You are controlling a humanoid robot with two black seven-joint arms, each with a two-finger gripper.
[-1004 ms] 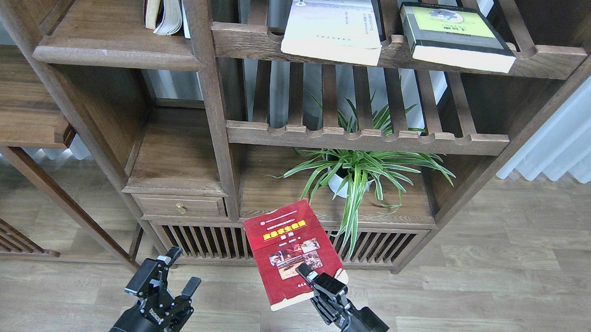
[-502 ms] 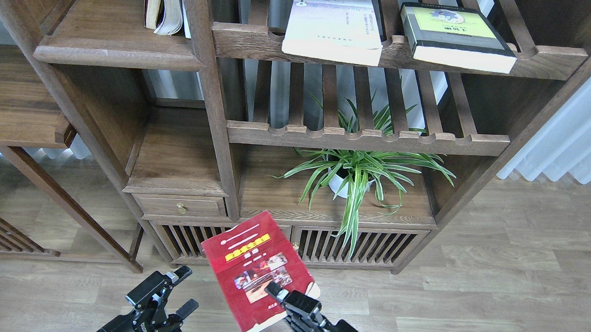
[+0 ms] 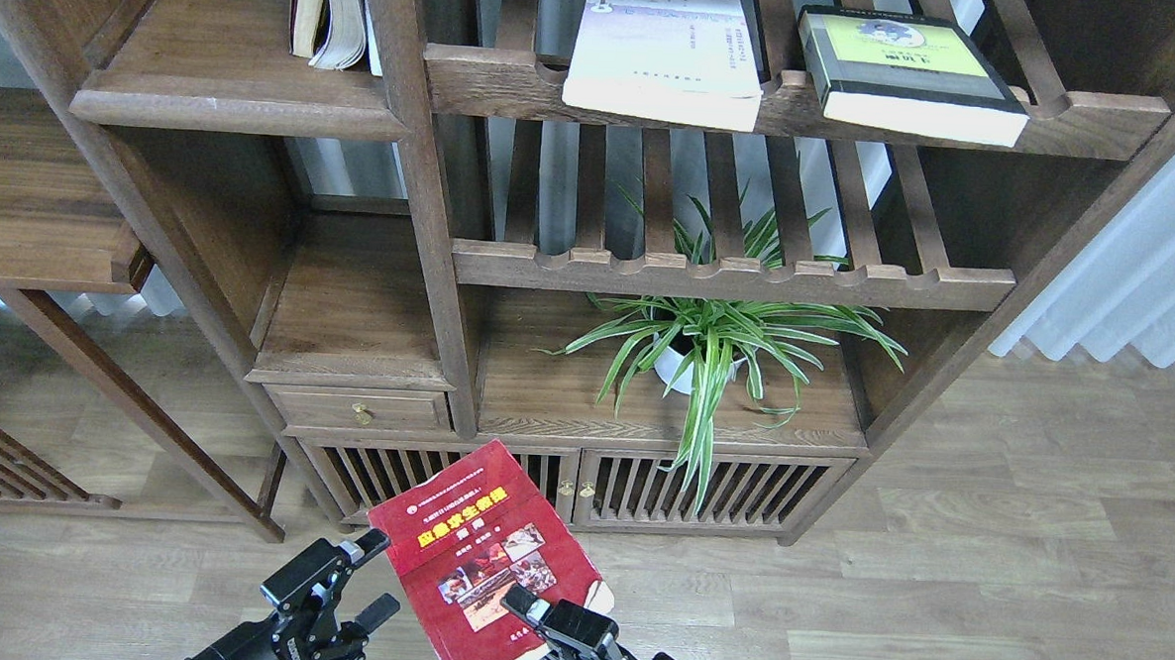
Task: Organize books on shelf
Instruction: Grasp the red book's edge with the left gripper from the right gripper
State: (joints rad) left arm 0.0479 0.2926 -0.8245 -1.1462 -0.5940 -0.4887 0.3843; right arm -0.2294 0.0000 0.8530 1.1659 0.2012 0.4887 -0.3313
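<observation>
Right claw (image 3: 534,605) clamped on the middle of the bottom edge of the dark red paperback with yellow title and cover photos (image 3: 483,562), cover up, spine edge toward the left, far end tilted up in front of the slatted cabinet doors (image 3: 709,489). Left claw (image 3: 364,573) just beside the paperback's left edge, fingers apart, gripping nothing; touching or not, hard to say from this angle.

Higher up, on the scalloped slatted rack (image 3: 796,106): white paperback (image 3: 664,56) and thick black-and-lime-green book (image 3: 906,71), both flat and overhanging the front rail. To the left of that rack, the solid dark brown wooden board with rounded front edge (image 3: 230,111), carrying worn cream-paged books (image 3: 329,11) upright at its back right. Below, a potted spider plant (image 3: 711,350) on the lower counter (image 3: 564,408).

Probably mid-handover or mid-reorientation, with the red paperback low and held only by the middle of its bottom edge. Worth keeping in mind: a bottom-edge pinch lets a soft paperback sag and twist, so best to take a second hold along the spine side with the left claw before releasing. Then lift clear of the plant leaves and the drawer unit (image 3: 361,409), approach the solid board from the front, and stand the paperback beside the cream-paged ones without knocking them over.
</observation>
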